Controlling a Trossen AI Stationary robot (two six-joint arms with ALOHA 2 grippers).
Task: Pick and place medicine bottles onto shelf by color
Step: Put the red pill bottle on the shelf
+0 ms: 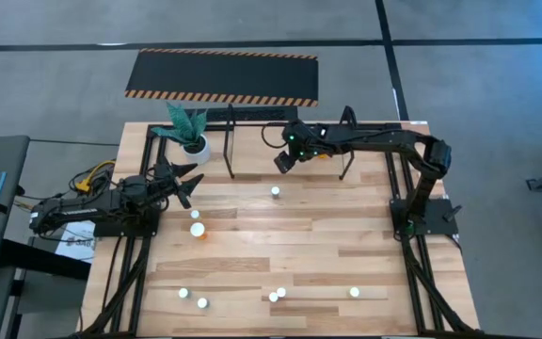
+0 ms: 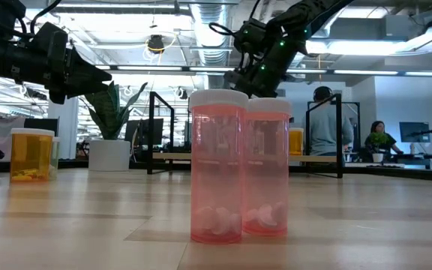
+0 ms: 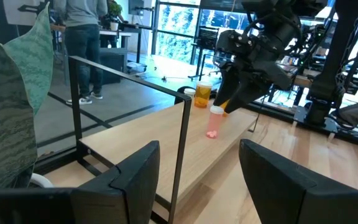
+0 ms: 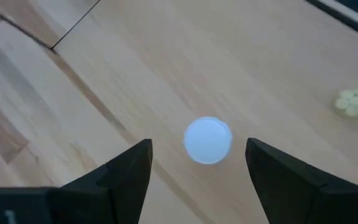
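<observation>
Left gripper open, empty, hovering beside plant pot. Orange bottle on desk near it. Shelf at desk's far edge. Right gripper open, empty, above white-capped bottle. More bottles along near edge.

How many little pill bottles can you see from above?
8 bottles: one mid-table, two left of centre, five along the front edge. Others may hide under the arms.

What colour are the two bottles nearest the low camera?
Translucent pink medicine bottles with white caps, clearest in the low view.
</observation>
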